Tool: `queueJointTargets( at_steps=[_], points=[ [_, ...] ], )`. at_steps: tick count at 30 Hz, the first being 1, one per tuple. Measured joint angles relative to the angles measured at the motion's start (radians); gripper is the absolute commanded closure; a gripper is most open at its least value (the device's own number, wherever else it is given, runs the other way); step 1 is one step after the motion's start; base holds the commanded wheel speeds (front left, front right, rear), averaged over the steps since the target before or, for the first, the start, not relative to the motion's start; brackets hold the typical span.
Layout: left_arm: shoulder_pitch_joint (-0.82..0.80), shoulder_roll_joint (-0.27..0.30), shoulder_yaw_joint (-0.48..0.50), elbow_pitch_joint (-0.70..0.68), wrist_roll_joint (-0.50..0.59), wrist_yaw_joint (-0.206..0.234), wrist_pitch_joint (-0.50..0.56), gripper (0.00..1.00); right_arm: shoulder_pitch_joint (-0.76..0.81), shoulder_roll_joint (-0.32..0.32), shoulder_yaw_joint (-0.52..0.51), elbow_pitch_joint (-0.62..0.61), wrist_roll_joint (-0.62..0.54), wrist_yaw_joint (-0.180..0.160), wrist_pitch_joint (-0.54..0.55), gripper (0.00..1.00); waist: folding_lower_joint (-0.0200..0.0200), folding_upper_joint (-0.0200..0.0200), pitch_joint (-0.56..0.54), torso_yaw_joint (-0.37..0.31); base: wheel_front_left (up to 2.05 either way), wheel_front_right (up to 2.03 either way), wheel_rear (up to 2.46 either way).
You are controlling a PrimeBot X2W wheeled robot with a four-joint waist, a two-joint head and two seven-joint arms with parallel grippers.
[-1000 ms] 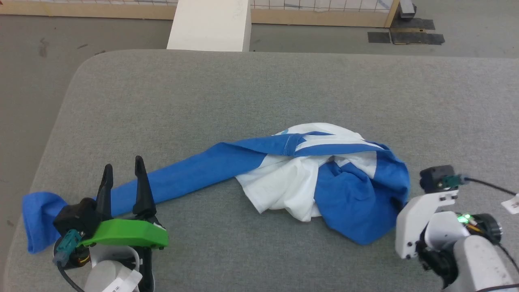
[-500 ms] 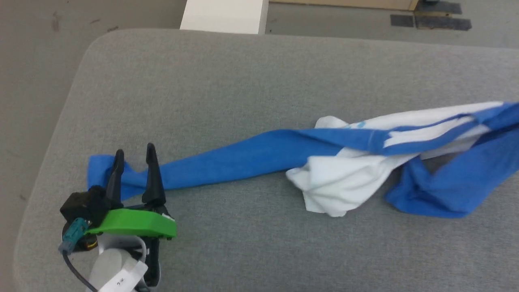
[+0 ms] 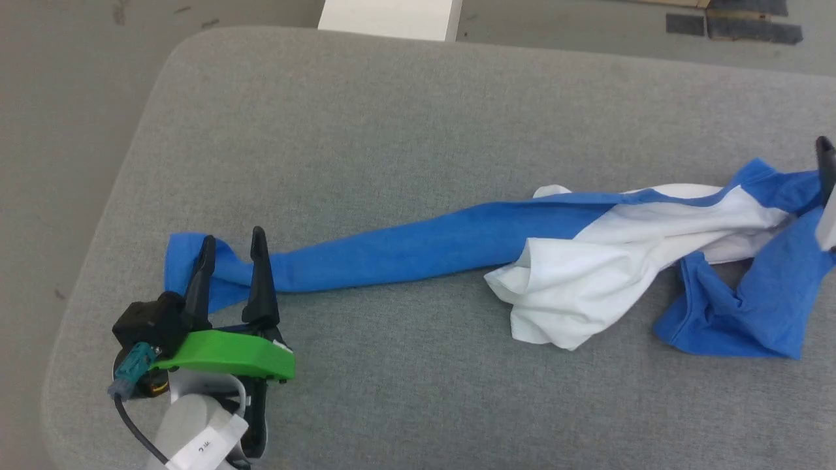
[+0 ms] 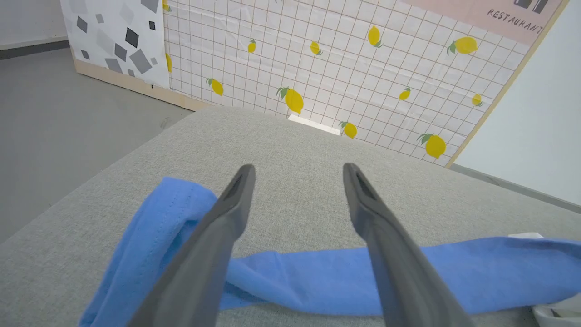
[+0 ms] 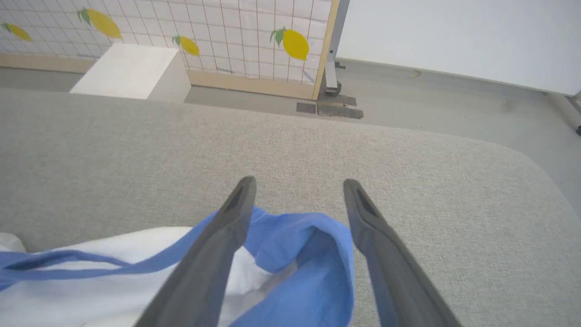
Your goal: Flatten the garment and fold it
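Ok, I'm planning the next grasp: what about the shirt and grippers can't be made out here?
- Head view: the right edge cuts off the garment and the right gripper past one fingertip.
- Head view: bunched folds hide how the second sleeve lies.
- Left wrist view: the left gripper's fingers cover the sleeve; contact cannot be told.

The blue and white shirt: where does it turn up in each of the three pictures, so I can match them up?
Head view: the shirt stretches from the lower left to the right edge.
Left wrist view: the shirt shows as a blue sleeve across the bottom.
Right wrist view: the shirt is bunched, white and blue, from bottom left to centre.
Shared landmark: the grey table lies under it in all three.
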Motion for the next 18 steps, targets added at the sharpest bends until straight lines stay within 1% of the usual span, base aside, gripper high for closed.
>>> queueJointTargets(
  at_steps=[1, 5, 7, 11, 15, 18],
  points=[
    [0.003, 0.0, 0.0, 0.001, 0.0, 0.0, 0.0, 0.0, 0.023, 0.013, -0.003, -0.023, 0.006, 0.0, -0.027, 0.0, 0.0, 0.0, -0.008, -0.002, 0.0, 0.0, 0.0],
    [0.027, 0.0, -0.002, 0.009, 0.0, 0.0, 0.0, 0.0, 0.168, 0.108, -0.04, -0.145, 0.051, 0.0, -0.142, 0.0, 0.0, 0.0, -0.048, -0.028, 0.0, 0.0, 0.0],
    [0.037, 0.0, -0.004, 0.012, -0.001, 0.0, 0.0, 0.0, 0.258, 0.155, -0.054, -0.199, 0.06, 0.0, -0.175, 0.0, 0.0, 0.0, -0.07, -0.05, 0.0, 0.0, 0.0],
    [0.044, 0.0, -0.019, 0.025, -0.005, 0.0, 0.0, 0.0, 0.401, 0.234, -0.072, -0.262, 0.077, 0.0, -0.209, 0.0, -0.0002, 0.0, -0.102, -0.095, 0.0, 0.0, 0.0],
    [0.044, 0.0, -0.049, 0.048, -0.016, -0.001, 0.014, 0.0, 0.492, 0.274, -0.074, -0.298, 0.095, 0.0, -0.213, 0.0, -0.0002, -0.0001, -0.126, -0.139, 0.0, 0.0, 0.0],
    [-0.006, 0.006, -0.099, 0.083, -0.012, -0.019, 0.113, 0.0, 0.513, 0.281, -0.079, -0.322, 0.101, 0.0, -0.213, 0.0, -0.0002, 0.0, -0.134, -0.168, 0.0, 0.0, 0.0]
  ],
)
